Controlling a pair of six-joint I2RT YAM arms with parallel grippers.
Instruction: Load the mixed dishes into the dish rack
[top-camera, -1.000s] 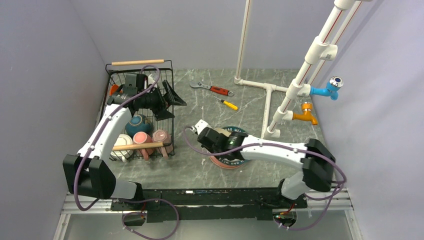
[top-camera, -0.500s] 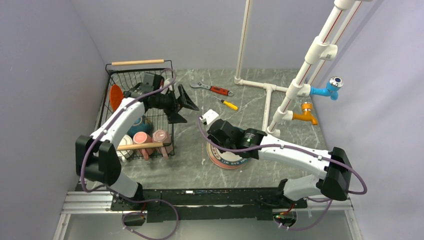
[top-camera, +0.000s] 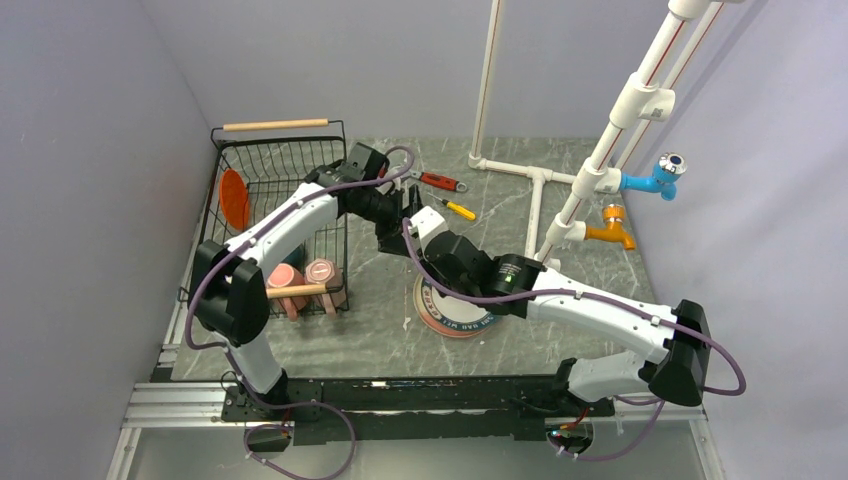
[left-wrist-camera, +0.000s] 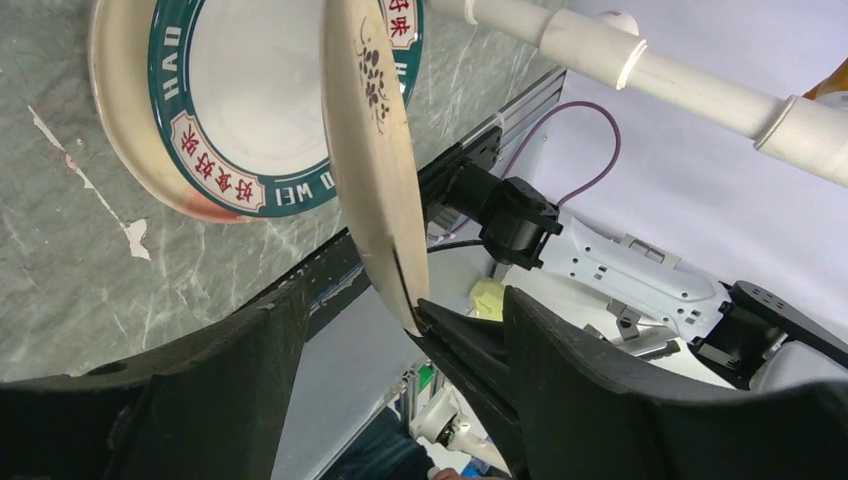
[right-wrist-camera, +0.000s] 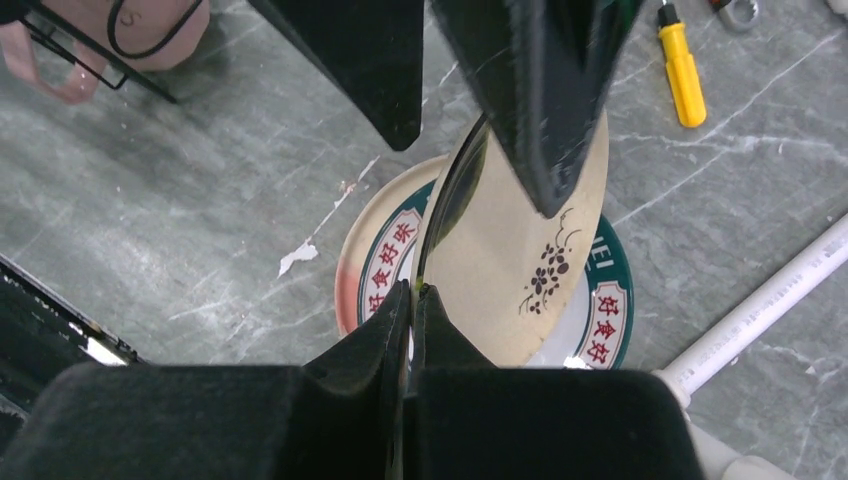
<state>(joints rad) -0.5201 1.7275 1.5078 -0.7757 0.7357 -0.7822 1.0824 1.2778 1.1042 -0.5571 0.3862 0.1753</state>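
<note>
standing on edge in mid-air, the cream plate (right-wrist-camera: 530, 260) with a dark flower sprig is the dish in hand. it hangs just over the lettered-rim plate (left-wrist-camera: 250, 90), to the right of the dish rack (top-camera: 281, 142) and outside it. the right fingers (right-wrist-camera: 360, 360) are pressed together on one edge of it, pinching the rim. the left fingers (left-wrist-camera: 220, 380) are spread, one on each side of the same edge, with a gap showing at both faces, so they have no grip on it. this reads as a hand-over from the right arm to the left, not yet made.

below it the lettered-rim plate lies flat on a pinkish plate, with neither arm holding it. in the dish rack the orange-red plate (top-camera: 235, 198) stands upright along the left wall, and two pink mugs (top-camera: 285, 277) sit at the near end beside the wooden handle. the left arm crosses over the rack and hides part of its floor, so i cannot tell what else lies in there.

judged from that, the loading is well along but unfinished: at least three dishes are in and three plates are out. what is left is for the left fingers to take the cream plate, the right to let go, that plate to go into the rack, and then the lettered-rim plate and the pinkish one under it.

the red-handled wrench (top-camera: 440, 182) and yellow-handled screwdriver (top-camera: 460, 210) lie farther back near the white pipe frame (top-camera: 540, 180), no part of the job.
</note>
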